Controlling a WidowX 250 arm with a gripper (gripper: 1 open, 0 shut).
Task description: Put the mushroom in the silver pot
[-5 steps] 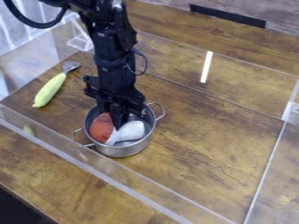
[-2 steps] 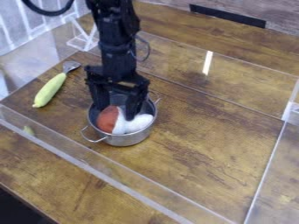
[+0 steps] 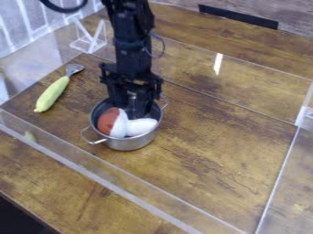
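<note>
One mushroom point(image 3: 120, 122) now lies inside the silver pot point(image 3: 126, 139), released since a second ago. Your hand point(image 3: 132, 97) is still lowered into the pot, jaws parted and empty; you're essentially done.

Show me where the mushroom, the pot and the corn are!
mushroom point(image 3: 113, 120), camera view, on its reddish cap.
silver pot point(image 3: 137, 141), camera view, on its front wall.
corn point(image 3: 53, 92), camera view, on its middle.

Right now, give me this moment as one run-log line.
mushroom: lying inside silver pot | fingers: apart, still down inside pot, nothing held | corn cob: on table, left of pot
</note>
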